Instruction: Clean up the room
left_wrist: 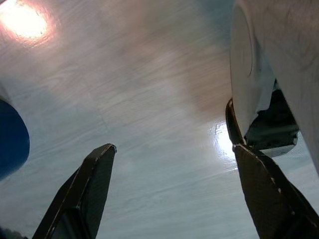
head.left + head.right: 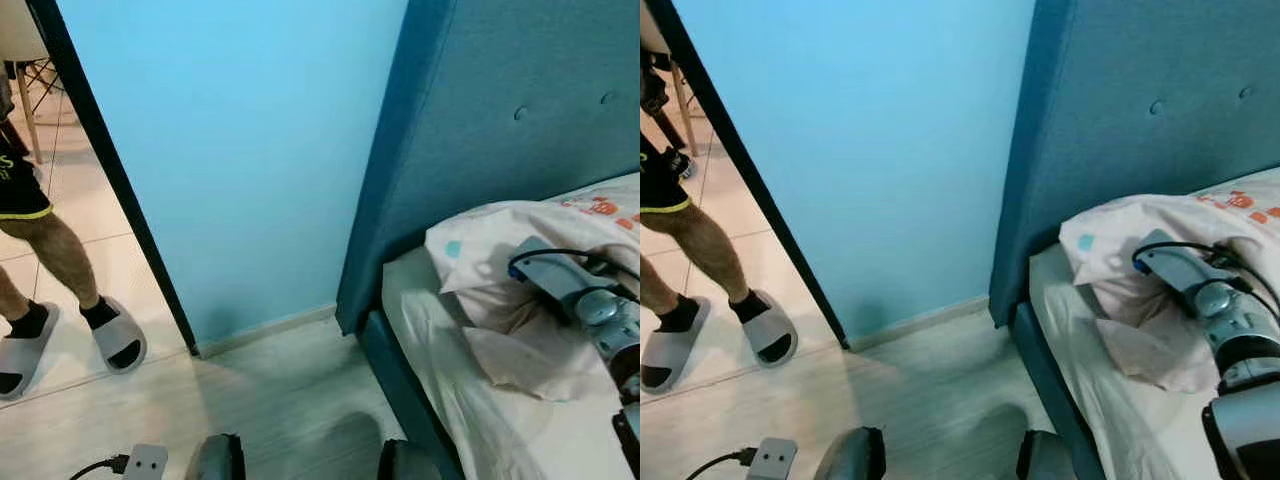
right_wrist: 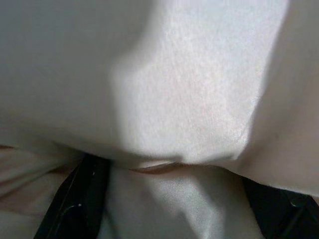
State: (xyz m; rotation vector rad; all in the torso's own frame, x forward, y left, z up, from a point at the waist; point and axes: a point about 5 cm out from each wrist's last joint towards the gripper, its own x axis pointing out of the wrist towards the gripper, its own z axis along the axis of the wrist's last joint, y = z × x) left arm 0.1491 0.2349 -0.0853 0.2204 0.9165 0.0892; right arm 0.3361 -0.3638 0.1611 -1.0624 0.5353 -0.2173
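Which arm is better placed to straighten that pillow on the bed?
Right. The right gripper is already pressed into the pillow on the bed, while the left gripper hangs open over the floor.

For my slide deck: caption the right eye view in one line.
Right arm reaches onto the pillow by the blue headboard; a person in slippers stands in the doorway.

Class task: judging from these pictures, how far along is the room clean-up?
Done: nothing visibly finished. In hand: the right hand presses into the rumpled cream pillow on the white bed. Left: straightening that bedding; the left hand hangs open above the pale wooden floor.
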